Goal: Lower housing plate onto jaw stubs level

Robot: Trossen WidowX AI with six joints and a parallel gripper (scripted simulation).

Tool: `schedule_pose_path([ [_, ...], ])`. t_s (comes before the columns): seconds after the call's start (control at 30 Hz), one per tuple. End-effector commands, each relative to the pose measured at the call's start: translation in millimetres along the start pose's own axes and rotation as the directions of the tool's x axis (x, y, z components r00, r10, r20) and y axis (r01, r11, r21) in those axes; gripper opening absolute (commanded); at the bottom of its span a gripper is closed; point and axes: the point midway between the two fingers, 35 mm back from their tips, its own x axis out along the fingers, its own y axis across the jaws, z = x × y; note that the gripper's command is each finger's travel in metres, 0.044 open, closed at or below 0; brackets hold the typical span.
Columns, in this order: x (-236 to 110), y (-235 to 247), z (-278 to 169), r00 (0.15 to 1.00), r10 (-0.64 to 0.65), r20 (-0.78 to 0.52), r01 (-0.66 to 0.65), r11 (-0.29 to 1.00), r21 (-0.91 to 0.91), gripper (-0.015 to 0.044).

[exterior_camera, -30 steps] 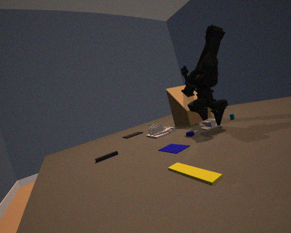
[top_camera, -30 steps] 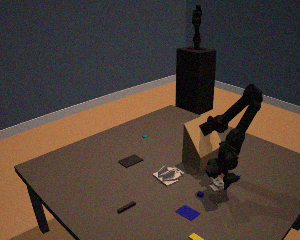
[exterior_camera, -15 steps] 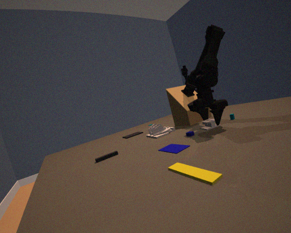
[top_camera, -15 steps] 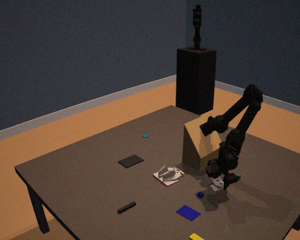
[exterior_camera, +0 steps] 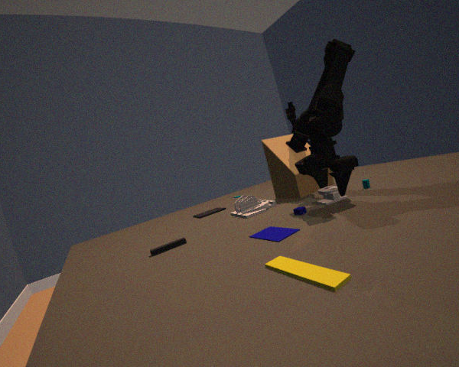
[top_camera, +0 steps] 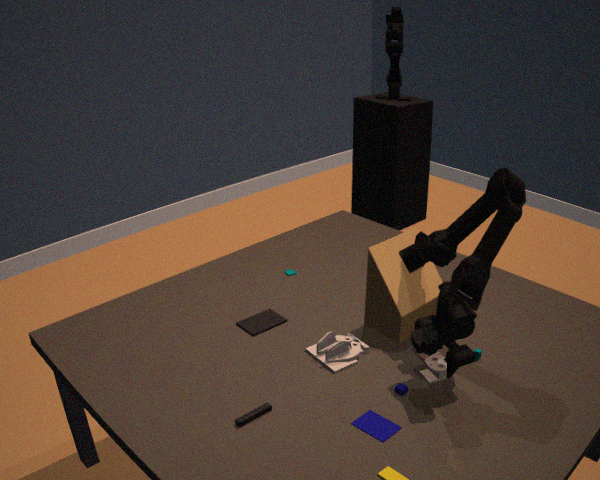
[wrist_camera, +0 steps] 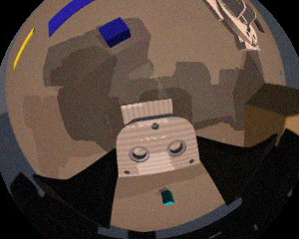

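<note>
Gripper (top_camera: pixel 436 363) (exterior_camera: pixel 332 190) (wrist_camera: pixel 155 146) clamped on the pale plate (top_camera: pixel 435 359) (exterior_camera: pixel 329 189) (wrist_camera: pixel 157 144), one finger each side. Plate's low, close to tbl (top_camera: pixel 186 372) (exterior_camera: pixel 182 316), 2 round holes facing up in wrist cam; it's well apart from the jaw set (top_camera: pixel 336 352) (exterior_camera: pixel 249 207) (wrist_camera: pixel 241 30), so not on the stubs

Top view, clock from plate: jaw set 9 o'clock, its 2 curved jaws up on a white base; wedge blk (top_camera: pixel 388 304) (exterior_camera: pixel 279 170) (wrist_camera: pixel 261 121) 11; teal cube (top_camera: pixel 477 354) (exterior_camera: pixel 366 183) (wrist_camera: pixel 167 197) 3; sm blue blk (top_camera: pixel 401 389) (exterior_camera: pixel 300 210) (wrist_camera: pixel 115 32) approx 8, nearby; blue sheet (top_camera: pixel 376 426) (exterior_camera: pixel 275 233) 7–8; yellow bar (top_camera: pixel 392 473) (exterior_camera: pixel 307 272) approx 7; blk stick (top_camera: pixel 253 414) (exterior_camera: pixel 167 246) 8–9; dk slab (top_camera: pixel 261 321) (exterior_camera: pixel 209 212) 9–10; teal chip (top_camera: pixel 290 272) (exterior_camera: pixel 237 196) 10
</note>
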Motion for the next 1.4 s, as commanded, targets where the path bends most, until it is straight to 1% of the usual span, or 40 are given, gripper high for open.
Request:
schedule_pose_path([
  [0.0,-10,3,2,1.000,0.006,0.004,-0.006,1.000,-0.006,0.0351],
  [0.63,-68,2,0,1.000,0.007,0.007,-0.007,1.000,-0.003,0.0351],
  [0.83,-68,1,2,1.000,0.005,0.008,-0.005,1.000,-0.005,0.0351],
  [1.37,-63,-26,46,0.999,-0.044,0.031,0.045,0.997,-0.056,0.0351],
])
